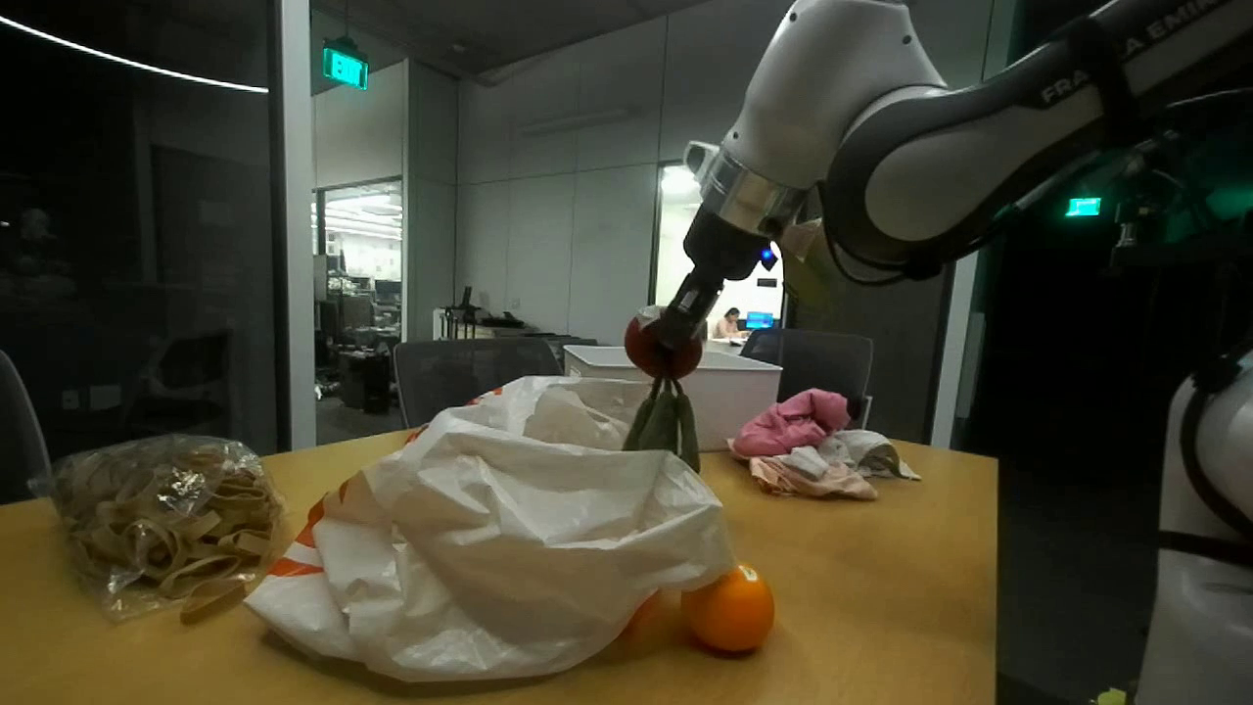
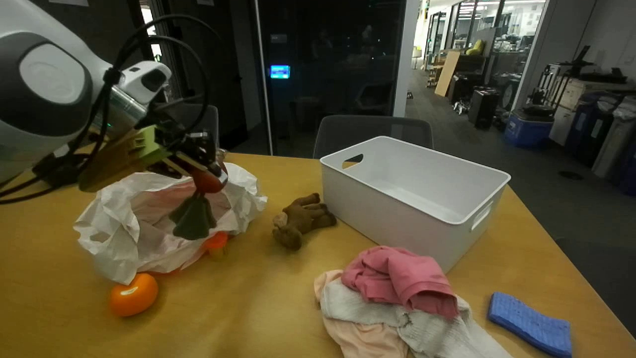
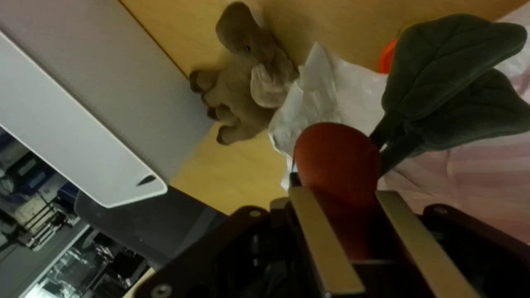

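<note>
The gripper [image 3: 344,193] has its fingers [image 3: 328,244] clamped on the red toy [image 3: 337,159], one on each side of the bulb. Its long axis runs downward from the grip: bulb on top, leaves [image 2: 193,218] hanging below, above the table [image 2: 278,308], by the open side of the bag [image 2: 117,243]; whether they touch it I cannot tell. The brown toy [image 2: 302,219] lies between bag and bin [image 2: 387,214], the bin near the table's right edge in an exterior view
</note>
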Action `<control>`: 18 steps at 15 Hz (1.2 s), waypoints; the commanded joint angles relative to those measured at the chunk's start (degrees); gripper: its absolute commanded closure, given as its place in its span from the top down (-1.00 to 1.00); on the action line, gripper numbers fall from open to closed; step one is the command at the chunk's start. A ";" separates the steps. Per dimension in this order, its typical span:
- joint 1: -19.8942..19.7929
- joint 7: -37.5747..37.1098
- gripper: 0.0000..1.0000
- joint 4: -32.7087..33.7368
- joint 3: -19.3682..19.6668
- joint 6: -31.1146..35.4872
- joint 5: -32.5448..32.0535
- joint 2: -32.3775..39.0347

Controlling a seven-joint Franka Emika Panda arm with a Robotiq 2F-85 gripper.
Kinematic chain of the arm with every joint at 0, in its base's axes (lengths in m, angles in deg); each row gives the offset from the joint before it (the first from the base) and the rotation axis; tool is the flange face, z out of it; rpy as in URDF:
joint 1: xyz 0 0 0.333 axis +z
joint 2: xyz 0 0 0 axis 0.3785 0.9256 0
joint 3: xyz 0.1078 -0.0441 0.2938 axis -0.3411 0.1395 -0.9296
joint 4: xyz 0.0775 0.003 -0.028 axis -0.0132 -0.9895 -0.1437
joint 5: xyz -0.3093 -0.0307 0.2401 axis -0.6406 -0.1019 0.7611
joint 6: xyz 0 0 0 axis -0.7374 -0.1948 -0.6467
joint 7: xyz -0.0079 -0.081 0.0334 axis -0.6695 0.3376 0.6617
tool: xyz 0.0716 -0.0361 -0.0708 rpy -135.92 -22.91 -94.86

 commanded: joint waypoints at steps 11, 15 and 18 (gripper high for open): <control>16.21 -0.08 -0.82 -1.08 3.64 5.23 1.07 10.95; 5.24 -0.76 -0.81 3.40 -7.59 8.79 4.62 20.41; 4.33 -4.22 -0.79 7.20 -9.82 8.50 2.22 24.78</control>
